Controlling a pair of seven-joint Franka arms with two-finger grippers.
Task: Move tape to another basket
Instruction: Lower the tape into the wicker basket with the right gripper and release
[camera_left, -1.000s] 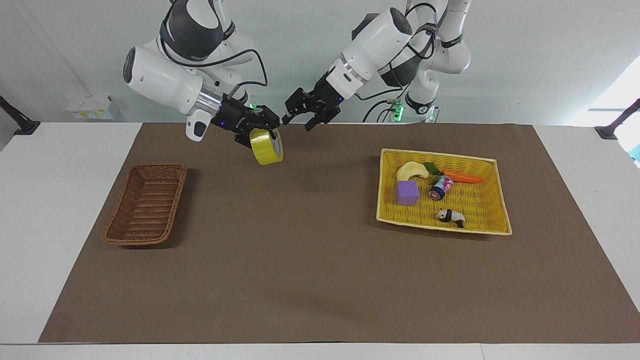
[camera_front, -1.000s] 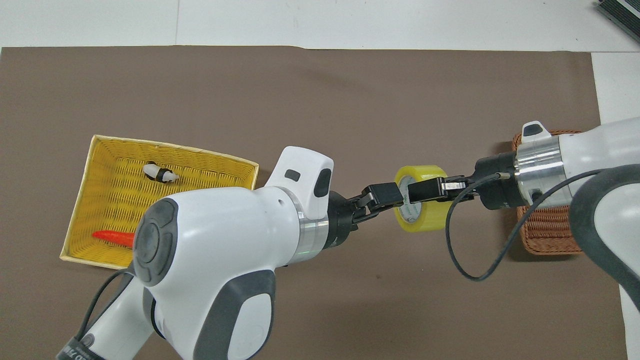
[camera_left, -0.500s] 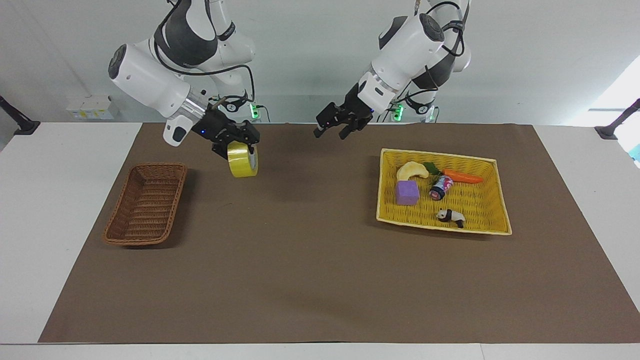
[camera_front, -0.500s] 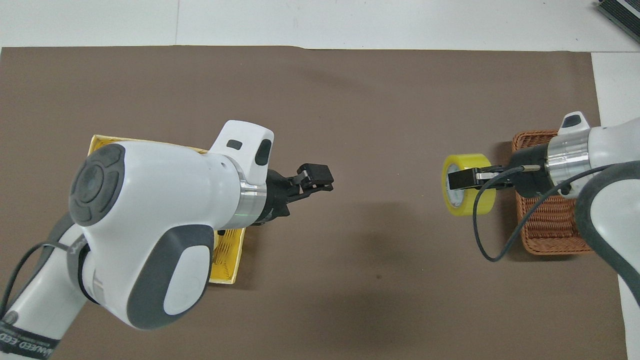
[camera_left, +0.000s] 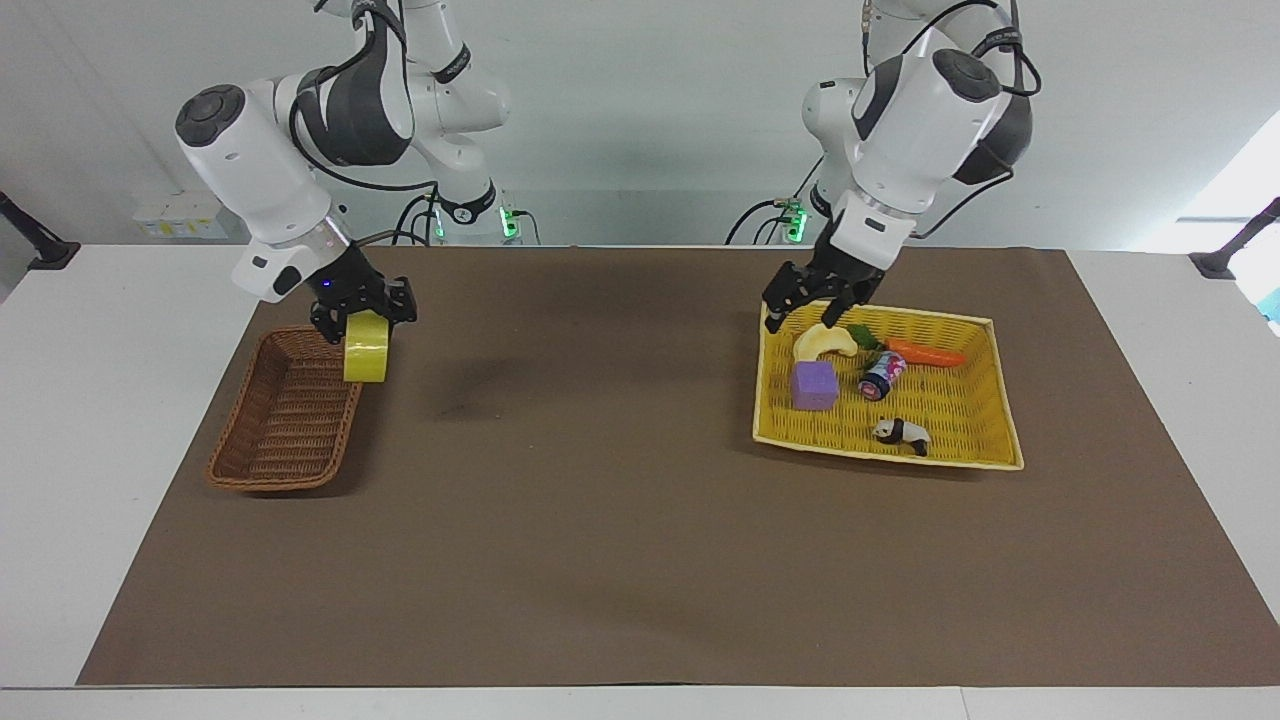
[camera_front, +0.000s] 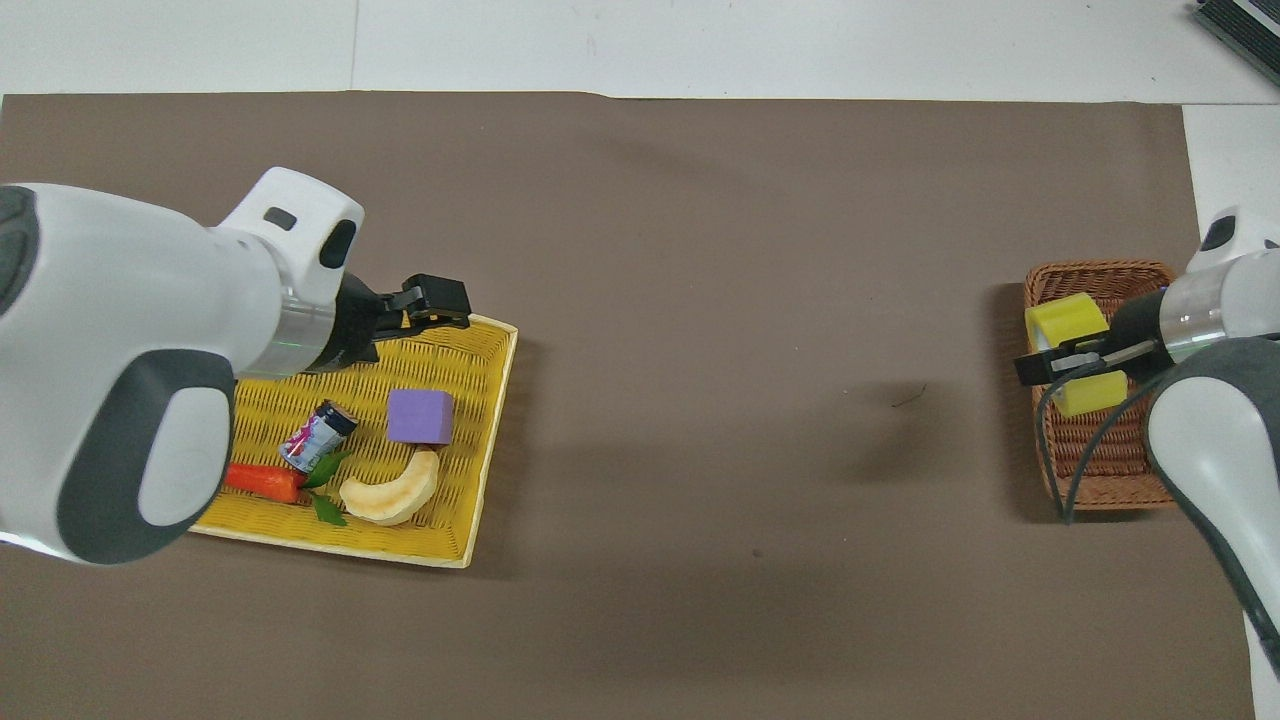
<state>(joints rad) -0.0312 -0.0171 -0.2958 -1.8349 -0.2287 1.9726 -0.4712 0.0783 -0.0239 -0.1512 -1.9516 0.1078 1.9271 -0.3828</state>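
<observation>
Basket (camera_left: 285, 415): brown wicker, at the right arm's end of the table.
Tape (camera_left: 366, 360): stiff, probably light, smooth-sided; hangs over the basket's rim, pinched through its core wall by the right gripper (camera_left: 362, 318).
Left gripper (camera_left: 812, 302): fingers spread, empty, over the yellow tray (camera_left: 985, 462).

A robotics lab is suggested: two arms (camera_left: 300, 170) are mounted at a white table (camera_left: 120, 330) covered by a brown mat (camera_left: 620, 520), before a bare wall (camera_left: 640, 90), with toy props laid out in a tray (camera_left: 985, 400).
</observation>
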